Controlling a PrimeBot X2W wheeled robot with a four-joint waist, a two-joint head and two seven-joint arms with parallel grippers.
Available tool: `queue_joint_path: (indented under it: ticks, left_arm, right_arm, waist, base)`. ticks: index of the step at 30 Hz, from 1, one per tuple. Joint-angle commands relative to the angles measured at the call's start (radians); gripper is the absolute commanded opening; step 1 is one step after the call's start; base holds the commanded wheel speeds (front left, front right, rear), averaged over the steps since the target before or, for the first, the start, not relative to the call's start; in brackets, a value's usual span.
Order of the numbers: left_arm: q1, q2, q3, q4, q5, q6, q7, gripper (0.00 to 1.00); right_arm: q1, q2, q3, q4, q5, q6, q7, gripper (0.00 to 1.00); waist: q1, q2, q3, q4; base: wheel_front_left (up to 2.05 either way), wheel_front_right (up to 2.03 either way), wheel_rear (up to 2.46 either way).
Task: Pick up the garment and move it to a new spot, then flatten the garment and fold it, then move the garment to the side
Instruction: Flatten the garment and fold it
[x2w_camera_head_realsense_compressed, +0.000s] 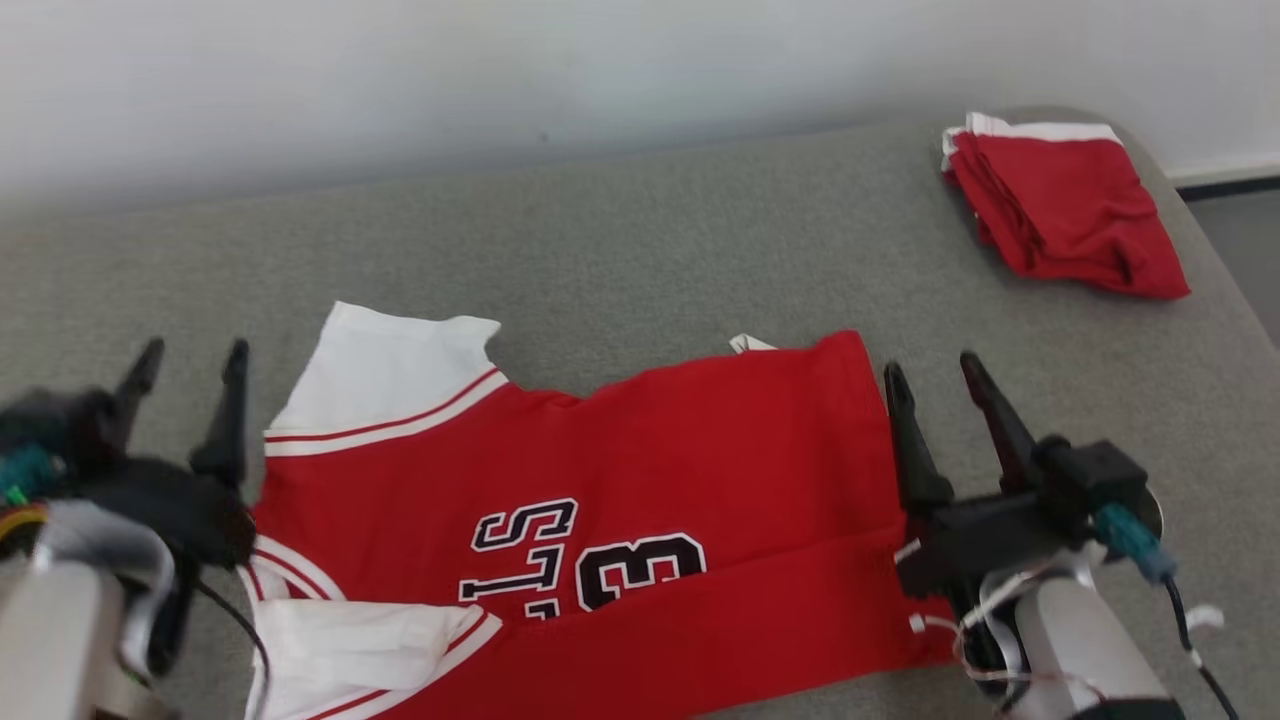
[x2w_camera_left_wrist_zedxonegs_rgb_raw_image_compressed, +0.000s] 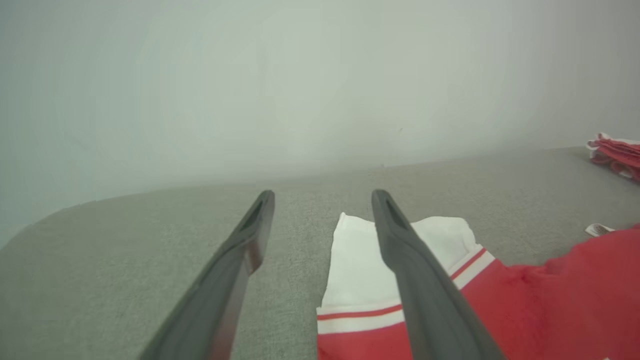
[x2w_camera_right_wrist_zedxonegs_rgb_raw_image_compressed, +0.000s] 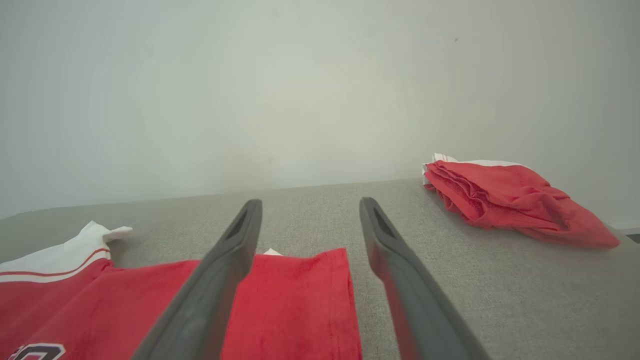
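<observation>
Left end effector (x2w_camera_head_realsense_compressed: 195, 350) and right end effector (x2w_camera_head_realsense_compressed: 930, 365) sit low in the head view, jaws wide and empty, flanking the red jersey (x2w_camera_head_realsense_compressed: 650, 450) spread on the grey desk (x2w_camera_head_realsense_compressed: 650, 250). Left wrist view: the jersey's white sleeve (x2w_camera_left_wrist_zedxonegs_rgb_raw_image_compressed: 360, 270) shows behind one finger. Right wrist view: the jersey's side edge lies between the spread fingers; a folded red garment (x2w_camera_right_wrist_zedxonegs_rgb_raw_image_compressed: 510, 200) sits well apart at the right.

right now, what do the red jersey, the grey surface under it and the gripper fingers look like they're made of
Jersey: soft matte knit fabric, likely; it creases and shows a fine nap up close. Grey surface: woven or felt-like cloth cover, matte, with a speckled weave. Right gripper's fingers: dark smooth plastic or rubber, faint sheen; cannot tell which.
</observation>
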Motion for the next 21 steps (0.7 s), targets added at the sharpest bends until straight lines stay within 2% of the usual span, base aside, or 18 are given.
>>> queue_joint_path:
  ticks: [1,8,12,21]
  left_arm:
    - [-0.042,0.037,-0.007,0.012,-0.039,0.001,0.037,1.0]
    - [-0.23,0.177,-0.132,0.055,-0.223,0.001,0.273,1.0]
    - [-0.316,0.232,-0.229,0.089,-0.294,0.001,0.388,1.0]
    - [-0.408,0.278,-0.329,0.177,-0.357,0.001,0.454,1.0]
  right_arm:
    - [-0.039,0.003,0.005,0.015,-0.004,-0.003,-0.001,1.0]
    - [-0.183,0.02,0.032,0.076,0.007,-0.003,-0.001,1.0]
    - [-0.228,0.031,0.045,0.105,0.014,-0.003,-0.001,1.0]
    - [-0.242,0.042,0.054,0.128,0.015,-0.003,-0.001,1.0]
  waist:
    - [-0.0002,-0.0001,0.065,-0.057]
    - [-0.0002,-0.0001,0.151,-0.108]
    - [-0.0002,-0.0001,0.196,-0.132]
    - [-0.0002,-0.0001,0.229,-0.156]
  base:
    - [0.0,0.0,0.0]
    - [0.0,0.0,0.0]
    - [0.0,0.0,0.0]
    - [0.0,0.0,0.0]
